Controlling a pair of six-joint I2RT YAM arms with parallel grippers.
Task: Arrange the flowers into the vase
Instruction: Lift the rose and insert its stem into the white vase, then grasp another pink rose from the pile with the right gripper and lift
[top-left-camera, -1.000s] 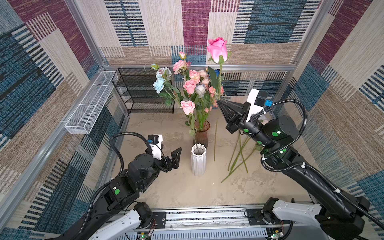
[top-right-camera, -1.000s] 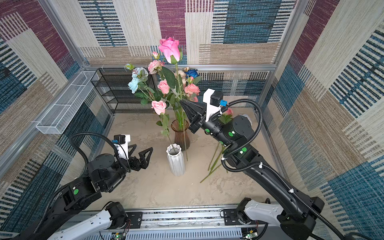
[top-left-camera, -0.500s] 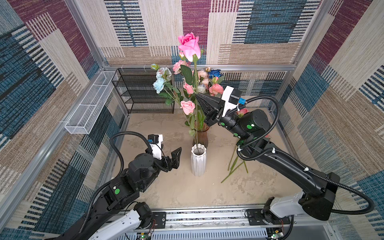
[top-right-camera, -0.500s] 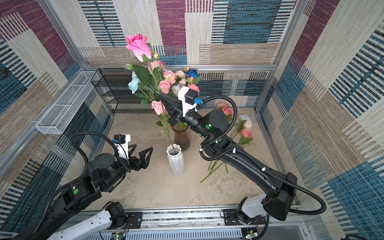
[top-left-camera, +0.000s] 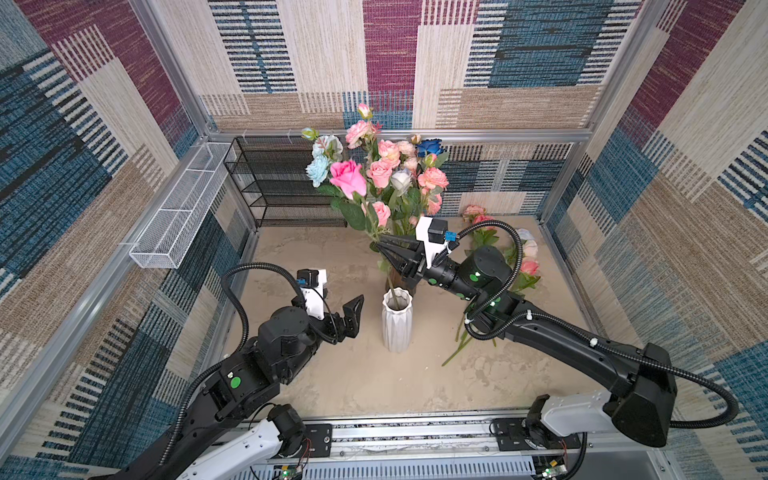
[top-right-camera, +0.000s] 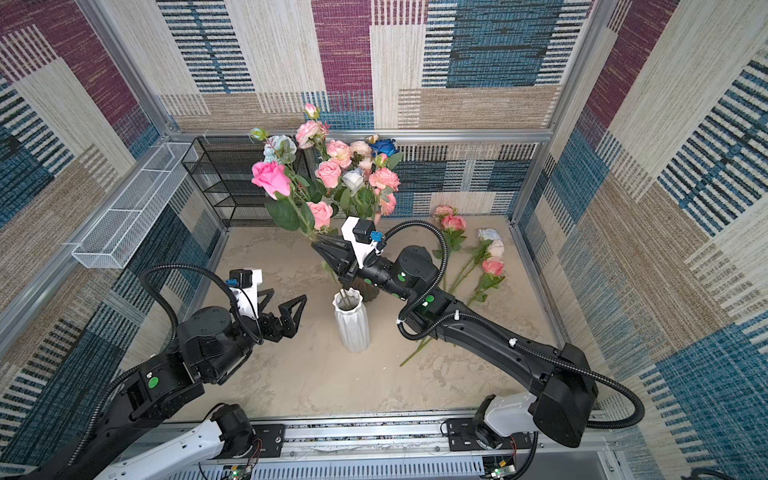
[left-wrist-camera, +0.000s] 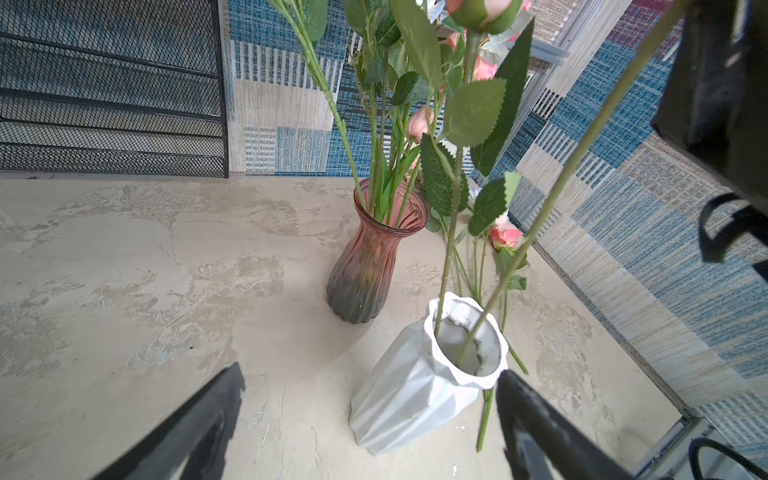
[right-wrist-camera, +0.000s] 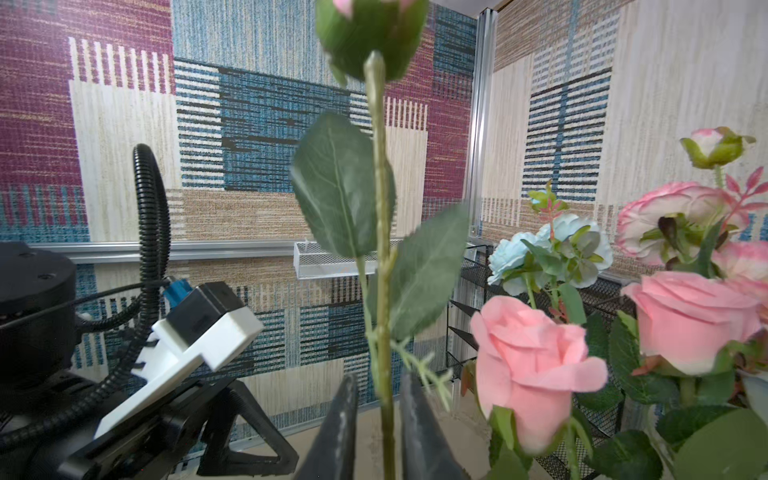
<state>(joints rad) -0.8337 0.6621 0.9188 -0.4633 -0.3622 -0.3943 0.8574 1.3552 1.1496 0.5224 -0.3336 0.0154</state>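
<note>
In both top views the right claw (top-left-camera: 379, 245) brackets the stem of a bright pink rose (top-left-camera: 348, 178). The stem's foot sits in the white vase (top-left-camera: 397, 328) mid-counter (top-left-camera: 332, 374), bloom up, long axis near upright, leaning toward the left arm's side. The left claw (top-right-camera: 282, 300) hangs spread wide and empty beside the vase.

Left wrist view: two stems stand in that vase, with the red glass vase (left-wrist-camera: 374, 257) behind it.

Right wrist view: the fingers (right-wrist-camera: 343, 419) are narrowly parted, the stem between them, apparently unclamped.

The risk: a retreating claw snagging leaves could drag the rose out or topple the vase.
</note>
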